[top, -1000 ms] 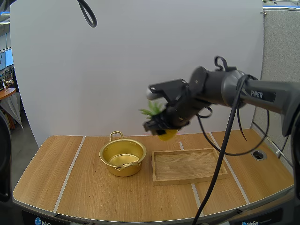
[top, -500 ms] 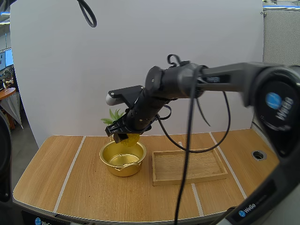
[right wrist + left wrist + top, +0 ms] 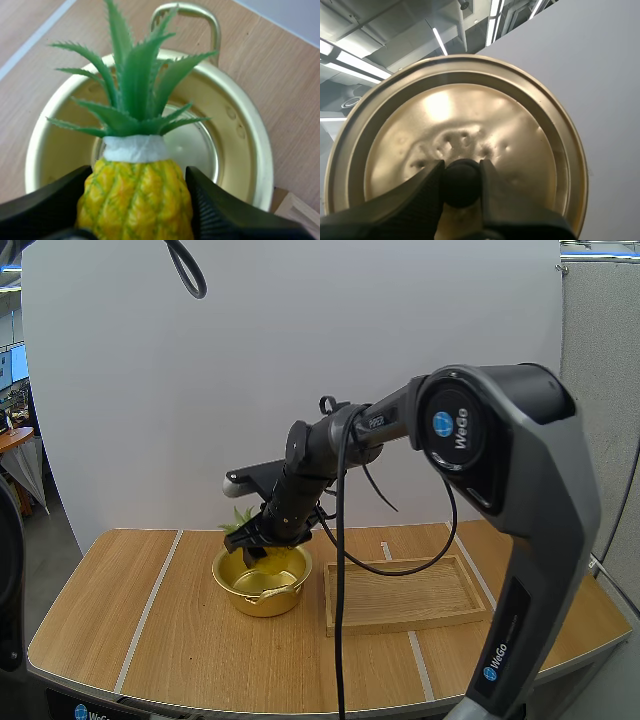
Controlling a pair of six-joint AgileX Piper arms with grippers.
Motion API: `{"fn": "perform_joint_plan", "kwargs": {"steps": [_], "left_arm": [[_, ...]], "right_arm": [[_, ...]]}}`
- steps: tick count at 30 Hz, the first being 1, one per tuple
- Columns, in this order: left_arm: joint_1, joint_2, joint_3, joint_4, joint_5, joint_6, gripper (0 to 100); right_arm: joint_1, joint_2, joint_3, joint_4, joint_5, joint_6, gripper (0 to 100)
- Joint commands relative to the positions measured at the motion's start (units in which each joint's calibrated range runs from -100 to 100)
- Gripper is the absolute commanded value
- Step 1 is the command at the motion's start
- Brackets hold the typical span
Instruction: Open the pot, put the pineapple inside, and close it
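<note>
Swung across from above the wooden tray (image 3: 405, 592), right gripper (image 3: 258, 542) now hangs at the pot's (image 3: 226, 577) mouth, gripping the pineapple (image 3: 240, 519). L wrist: left gripper (image 3: 461, 172) pinches lid (image 3: 520, 125) by its knob (image 3: 461, 184), lid off. R wrist: fruit clamped, open pot directly beneath. Step: insertion; next, lower & release.

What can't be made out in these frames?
1. Right wrist view: the base of the pineapple, cut off by the edge between the fingers; its depth into the pot is unclear.
2. High view: the pineapple body, mostly behind the right gripper.
3. Left wrist view: the lid in the left gripper hides everything past it, so its height over the table is unknown.
</note>
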Motion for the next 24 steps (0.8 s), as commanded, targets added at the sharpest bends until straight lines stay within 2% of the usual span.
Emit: {"fn": "perform_joint_plan", "kwargs": {"steps": [1,20,22,24], "left_arm": [[-0.15,0.2,-0.47,0.51,-2.44,-0.55,0],[-0.15,0.2,-0.47,0.51,-2.44,-0.55,0],[-0.15,0.2,-0.47,0.51,-2.44,-0.55,0],[-0.15,0.2,-0.47,0.51,-2.44,-0.55,0]], "right_arm": [[0.12,1.02,-0.4,-1.04,-1.94,-0.01,0],[0.12,4.66,-0.4,-1.62,-2.52,-0.13,0],[0.12,4.66,-0.4,-1.62,-2.32,-0.13,21],[0.12,4.66,-0.4,-1.62,-1.99,0.0,61]]}}
